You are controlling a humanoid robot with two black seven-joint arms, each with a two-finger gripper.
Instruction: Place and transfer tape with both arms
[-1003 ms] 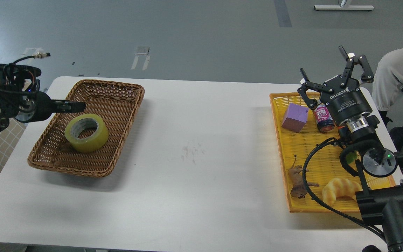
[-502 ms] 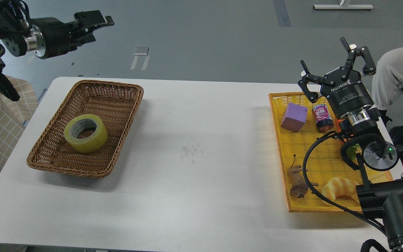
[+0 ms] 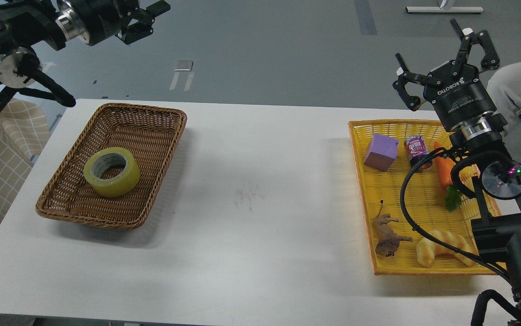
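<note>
The tape (image 3: 112, 171), a yellowish roll with a grey-white core, lies flat in the brown wicker basket (image 3: 169, 114) on the left of the white table. My left gripper (image 3: 145, 20) is high above the far end of the basket, at the top left of the view, well clear of the tape. Its fingers stand apart and hold nothing. My right gripper (image 3: 443, 50) is open and empty, fingers spread, raised above the far end of the yellow tray (image 3: 360, 181).
The yellow tray holds a purple cube (image 3: 381, 151), a small can (image 3: 417, 151), a carrot (image 3: 443, 172), a toy lion (image 3: 389, 235) and a croissant (image 3: 441, 246). A person's leg (image 3: 518, 86) is at the far right.
My left arm has lifted from just above the tape in the basket to high at the upper left. My right gripper has risen slightly, uncovering the carrot. The tape has not moved.
</note>
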